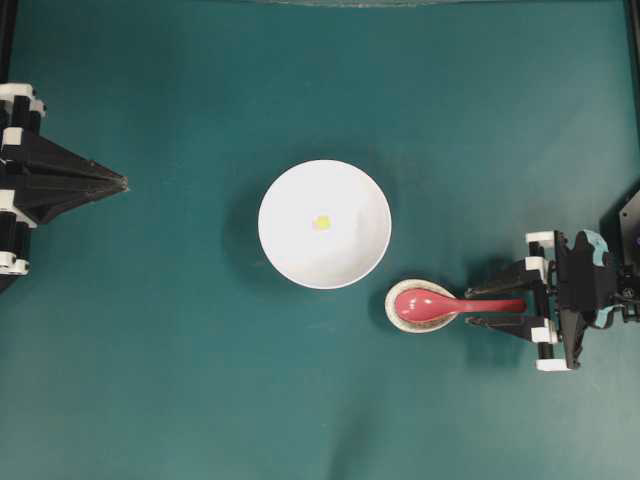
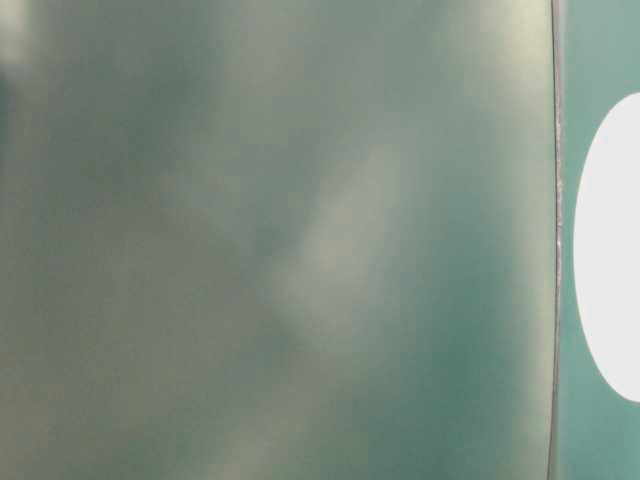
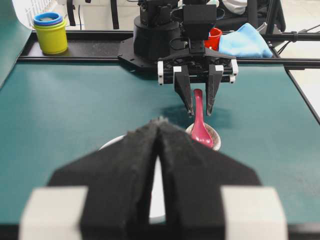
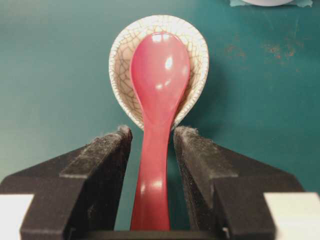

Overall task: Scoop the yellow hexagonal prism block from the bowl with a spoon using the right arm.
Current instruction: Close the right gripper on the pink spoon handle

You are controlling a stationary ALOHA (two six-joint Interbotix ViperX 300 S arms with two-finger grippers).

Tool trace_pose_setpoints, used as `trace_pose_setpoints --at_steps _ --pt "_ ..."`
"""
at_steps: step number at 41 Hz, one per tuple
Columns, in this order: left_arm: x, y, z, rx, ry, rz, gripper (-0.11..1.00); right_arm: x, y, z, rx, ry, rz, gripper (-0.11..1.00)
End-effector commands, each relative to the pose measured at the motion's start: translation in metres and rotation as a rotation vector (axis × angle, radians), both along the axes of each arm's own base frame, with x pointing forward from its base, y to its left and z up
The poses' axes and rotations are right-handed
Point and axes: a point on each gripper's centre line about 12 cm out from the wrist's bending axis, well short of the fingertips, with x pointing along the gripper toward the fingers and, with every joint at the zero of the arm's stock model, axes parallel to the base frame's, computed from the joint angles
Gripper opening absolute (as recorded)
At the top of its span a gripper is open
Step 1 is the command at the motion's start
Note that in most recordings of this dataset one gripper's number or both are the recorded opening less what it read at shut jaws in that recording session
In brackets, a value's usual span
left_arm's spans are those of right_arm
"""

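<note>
My right gripper [image 4: 152, 137] stands open, fingers [image 4: 102, 150] straddling the spoon [image 4: 157, 110] handle with gaps either side. The spoon's scoop lies in its rest [image 4: 125, 55], pointing away from me toward the bowl [image 1: 325, 224]; my left gripper [image 3: 159, 125] is closed.

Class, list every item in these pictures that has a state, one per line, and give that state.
Glossy red-pink soup spoon: lying in speckled beige spoon rest, not gripped.
Round white bowl: upright, holding tiny yellow block.
Right pincer: open, straddling spoon handle.
Left pincer: shut, empty.
</note>
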Motion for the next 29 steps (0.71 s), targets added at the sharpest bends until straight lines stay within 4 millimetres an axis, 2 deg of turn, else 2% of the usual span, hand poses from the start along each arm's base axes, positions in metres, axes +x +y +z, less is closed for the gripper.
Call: trace_pose_setpoints --at_steps 1,11,15,19,29 --pt "0.0026 0.0002 0.0074 0.001 -0.02 0.001 0.0 0.0023 0.0026 0.0035 0.011 -0.018 0.002 0.47" --pt "0.0026 0.0002 0.0076 0.001 -0.021 0.001 0.0 0.003 0.0022 0.0037 0.012 -0.019 -0.001 0.45" --pt "0.0026 0.0002 0.0076 0.001 -0.021 0.001 0.0 0.003 0.0022 0.0037 0.012 -0.019 -0.001 0.37" --pt "0.0024 0.0002 0.0079 0.001 -0.023 0.001 0.0 0.0033 0.0028 0.0039 0.015 -0.021 0.0 0.24" --pt "0.0024 0.0002 0.0076 0.001 -0.02 0.001 0.0 0.0044 0.0015 0.0074 0.023 -0.033 -0.008 0.24"
